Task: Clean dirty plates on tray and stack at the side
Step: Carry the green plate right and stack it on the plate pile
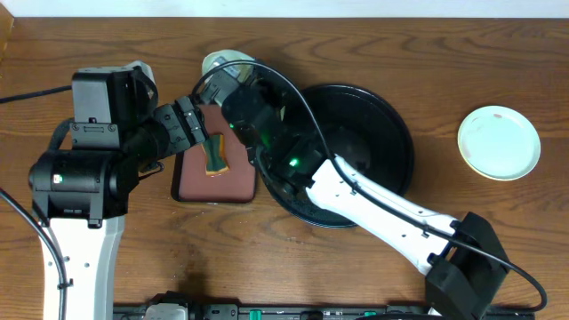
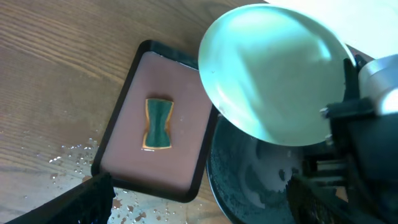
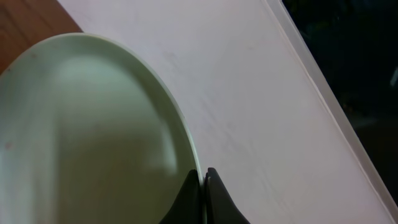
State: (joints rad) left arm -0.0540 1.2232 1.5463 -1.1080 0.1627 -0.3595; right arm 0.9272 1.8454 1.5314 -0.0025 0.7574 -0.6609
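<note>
Table (image 1: 427, 53): brown wood grain, carrying both trays and a lone plate out to the right.
Right arm (image 1: 382, 209): white link running from the near right corner diagonally across the black tray toward the far left.
Left arm (image 1: 80, 187): black and white, standing at the left edge and angled in over the maroon tray.
Black tray (image 1: 391, 133): large, round and glossy, at mid-table, touching or just beside the maroon tray's right edge; pale wet-looking streaks show on its floor in the left wrist view.
Maroon tray (image 2: 124, 143): smaller rectangle with a black rim, lying left of the black tray.
Held plate (image 2: 273, 74): pale mint, lifted off the table and tilted, its face toward the left wrist camera, hanging over the black tray's far-left rim and the maroon tray's far corner.
Side plate (image 1: 499, 142): pale, flat on the table well right of the black tray; from above, one plate or a stack cannot be told.
Right tool (image 3: 203, 186): dark fingers pinched together on the held plate's rim.
Left tool (image 2: 199, 191): fingers spread wide, gripping nothing, poised above the maroon tray.
Sponge (image 2: 157, 123): green, waisted, yellow-edged, lying in the middle of the maroon tray.
Droplets (image 2: 74, 155): scattered on the wood beside the maroon tray's near left corner.
</note>
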